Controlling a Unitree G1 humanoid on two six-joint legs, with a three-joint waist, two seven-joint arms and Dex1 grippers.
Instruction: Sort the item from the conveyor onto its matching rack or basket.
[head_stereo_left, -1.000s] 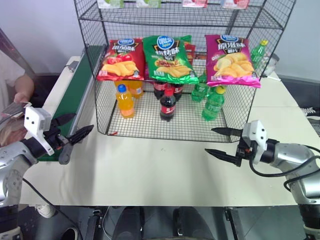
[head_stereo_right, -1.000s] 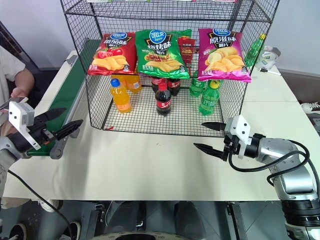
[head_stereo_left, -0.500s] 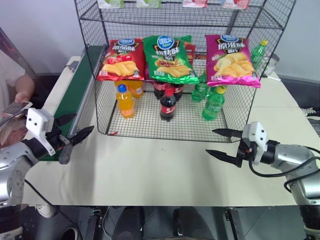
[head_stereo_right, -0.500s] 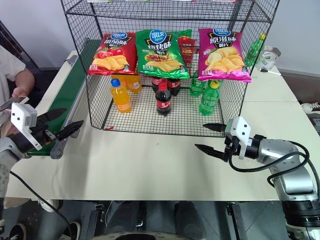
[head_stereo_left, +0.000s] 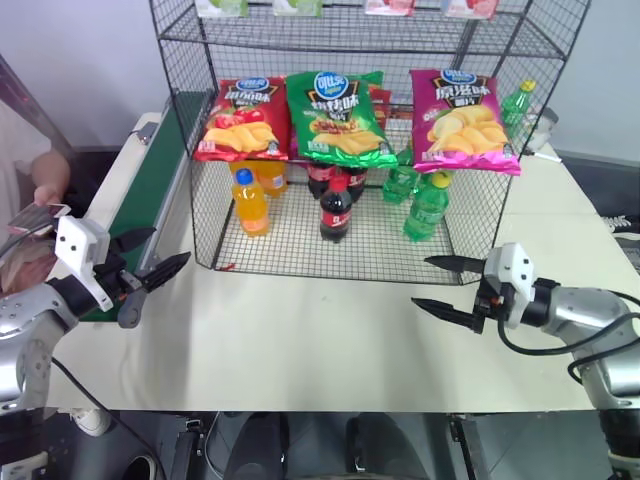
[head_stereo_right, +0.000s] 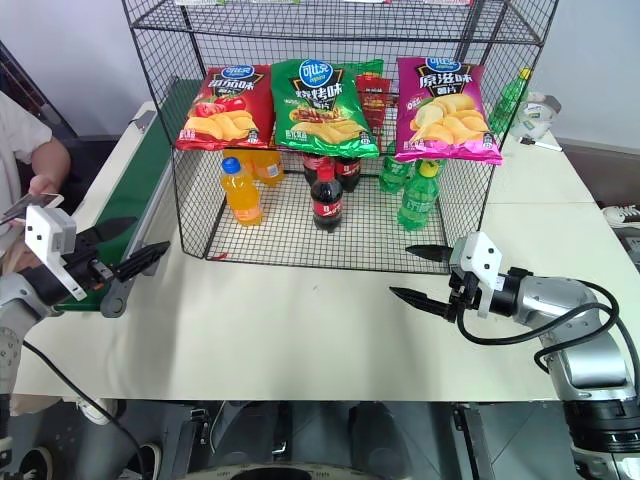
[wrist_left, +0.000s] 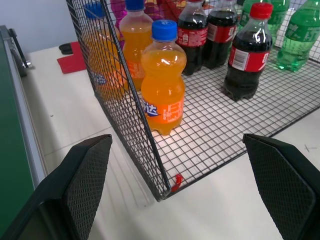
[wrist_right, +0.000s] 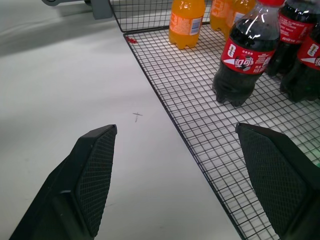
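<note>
**Grippers idling open, green bag sitting on rack**

Grippers are both hovering over the pale table (head_stereo_left: 300, 350) with nothing between their fingers. Left gripper (head_stereo_left: 150, 262) is holding its two black fingers spread wide; the conveyor (head_stereo_left: 150, 190) is lying just behind and beside it, its dark green belt running away along the rack's left side. Right gripper (head_stereo_left: 440, 285) is likewise standing open, fingers well apart, pointing across the table toward the left one.

Green crisps bag (head_stereo_left: 335, 115) is resting on the middle tier of the black wire rack (head_stereo_left: 190, 130), well ahead of both grippers and between the red crisps bag (head_stereo_left: 240, 120) and the magenta crisps bag (head_stereo_left: 465, 120). Orange soda bottle (wrist_left: 162, 82) is standing on the bottom tier, just inside the rack's near corner, straight ahead of the left gripper's fingers. Cola bottle (wrist_right: 245, 60) is standing ahead of the right gripper's fingers; orange bottles (head_stereo_left: 425, 205) are standing further along.

A person's hand (head_stereo_left: 48, 180) is showing beyond the left gripper, on the conveyor's far side.
</note>
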